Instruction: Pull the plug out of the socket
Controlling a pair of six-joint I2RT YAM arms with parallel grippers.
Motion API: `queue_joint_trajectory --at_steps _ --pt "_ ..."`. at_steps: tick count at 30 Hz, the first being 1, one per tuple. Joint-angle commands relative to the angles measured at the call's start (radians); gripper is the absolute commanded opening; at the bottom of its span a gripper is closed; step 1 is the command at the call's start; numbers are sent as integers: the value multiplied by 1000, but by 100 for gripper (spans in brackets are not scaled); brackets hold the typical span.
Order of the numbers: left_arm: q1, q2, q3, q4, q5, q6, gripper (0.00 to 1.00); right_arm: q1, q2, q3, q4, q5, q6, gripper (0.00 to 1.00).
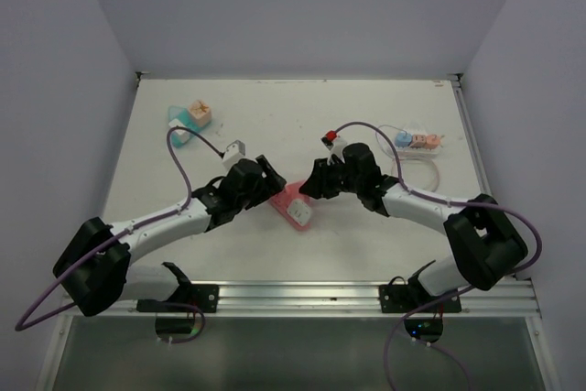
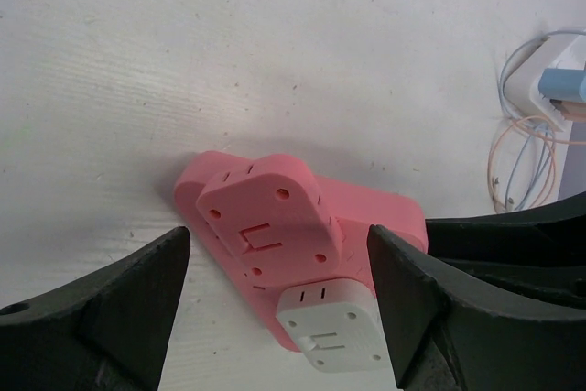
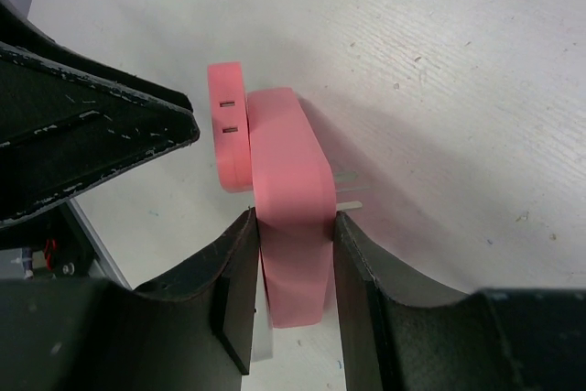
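Note:
A pink socket block (image 1: 295, 206) is held up above mid-table with a pink plug (image 2: 265, 208) and a white plug (image 2: 334, 322) seated on its face. My right gripper (image 3: 293, 263) is shut on the pink socket block (image 3: 288, 171), one finger on each flat side; two metal prongs (image 3: 348, 190) stick out of the block's back. My left gripper (image 2: 277, 254) is open, its fingers standing either side of the two plugs without touching them. In the top view the left gripper (image 1: 270, 182) and the right gripper (image 1: 311, 185) meet over the block.
A white power strip (image 1: 417, 140) with coloured plugs and a coiled thin cable lies at the back right, also in the left wrist view (image 2: 536, 89). Teal and orange blocks (image 1: 192, 116) and a small white adapter (image 1: 235, 149) lie at the back left.

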Motion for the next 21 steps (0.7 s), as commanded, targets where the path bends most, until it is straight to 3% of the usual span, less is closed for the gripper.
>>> queue_joint_trajectory --at_steps 1,12,21 --pt "7 25 46 64 -29 -41 81 6 -41 -8 10 71 -25 0" --pt "9 151 105 10 -40 -47 73 18 -58 -7 -12 115 -38 0" --pt "20 120 13 33 -26 -47 65 18 -64 -19 -24 174 -19 0"
